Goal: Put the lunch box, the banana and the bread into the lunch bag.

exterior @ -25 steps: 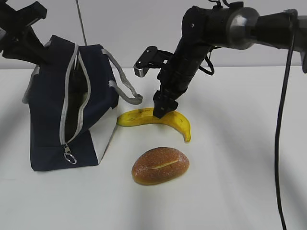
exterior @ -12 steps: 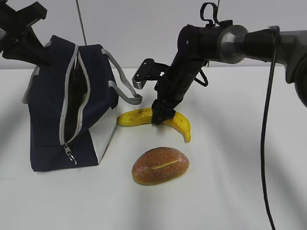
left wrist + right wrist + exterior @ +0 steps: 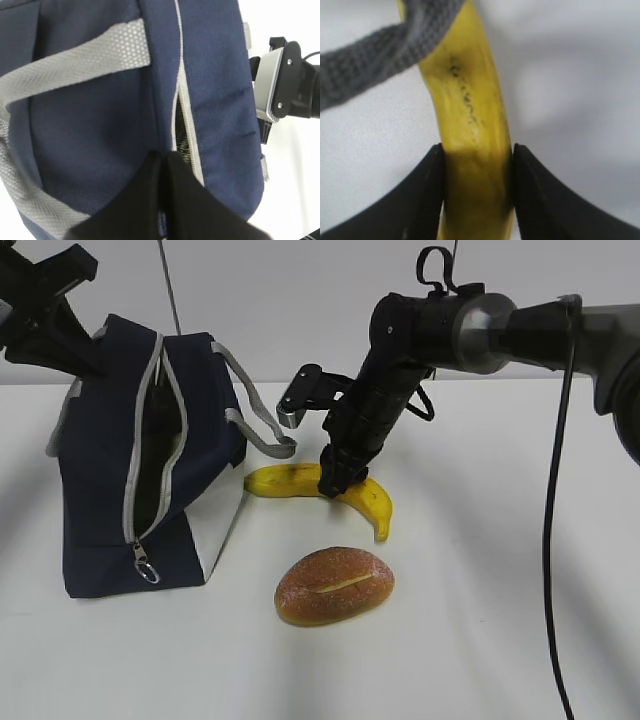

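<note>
1. R gripper (image 3: 334, 483): jaws are clamped across the banana (image 3: 318, 485) near mid-length; in the R wrist view both pads are seen pressed against the fruit's flanks.
2. Banana position: it lies on the desk (image 3: 480, 620), just right of the lunch bag (image 3: 140, 460), behind the bread (image 3: 334, 585). It is not yet clear of the desk.
3. Key relation: the long axis runs roughly left-right in the exterior view, stem end toward the bag, jaws set crosswise to it. The bag lies to the left of the jaws; its grey strap (image 3: 375, 55) is seen crossing over the bag-side end in the R wrist view, so snagging is judged a risk on lift.
4. L gripper (image 3: 162, 200): jaws are pinched together on the bag fabric beside the zipper (image 3: 187, 130), which is open.
5. R arm is judged nearer for both banana and bread.
6. Lunch box: not identified on the desk; possibly inside the bag, unconfirmed.
</note>
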You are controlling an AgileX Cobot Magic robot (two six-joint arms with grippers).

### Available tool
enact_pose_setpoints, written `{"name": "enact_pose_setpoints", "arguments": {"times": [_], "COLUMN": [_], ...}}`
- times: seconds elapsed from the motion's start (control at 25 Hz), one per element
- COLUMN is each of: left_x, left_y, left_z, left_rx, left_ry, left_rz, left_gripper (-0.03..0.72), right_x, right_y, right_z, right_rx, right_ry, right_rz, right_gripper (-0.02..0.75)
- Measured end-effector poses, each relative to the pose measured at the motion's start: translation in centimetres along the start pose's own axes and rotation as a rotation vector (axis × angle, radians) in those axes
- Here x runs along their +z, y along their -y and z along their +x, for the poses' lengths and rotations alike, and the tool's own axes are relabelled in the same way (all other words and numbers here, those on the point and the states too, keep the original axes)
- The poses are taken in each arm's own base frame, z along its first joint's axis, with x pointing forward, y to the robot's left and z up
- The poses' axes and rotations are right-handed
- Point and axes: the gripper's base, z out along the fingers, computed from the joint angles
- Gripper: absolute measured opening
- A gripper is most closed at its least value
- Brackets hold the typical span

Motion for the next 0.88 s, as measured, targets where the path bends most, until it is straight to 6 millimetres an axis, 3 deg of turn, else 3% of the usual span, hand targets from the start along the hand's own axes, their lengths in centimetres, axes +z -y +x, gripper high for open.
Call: {"name": "enact_pose_setpoints", "arguments": {"times": [0.16,0.36,0.64,0.88], "left_x": [0.0,0.0,0.0,0.0], "left_y": [0.0,0.0,0.1,0.2], "left_z": [0.0,0.0,0.0,-0.1], "left_rx": [0.000,0.000,-0.006,-0.015], "left_ry": [0.000,0.000,0.003,0.008], "left_rz": [-0.001,-0.001,0.010,0.027], "left_gripper": [0.001,0.001,0.001,0.001], "right_x": [-0.5,-3.4,-10.1,-16.7], "right_y": [0.1,0.6,1.4,-0.4], "right_z": [0.4,0.9,1.7,-0.3], "right_rx": [0.014,0.053,0.182,0.363], "right_ry": [-0.055,-0.123,-0.162,0.029], "right_rz": [0.005,0.053,0.157,0.145], "right_gripper": [0.295,0.295,0.295,0.295]}}
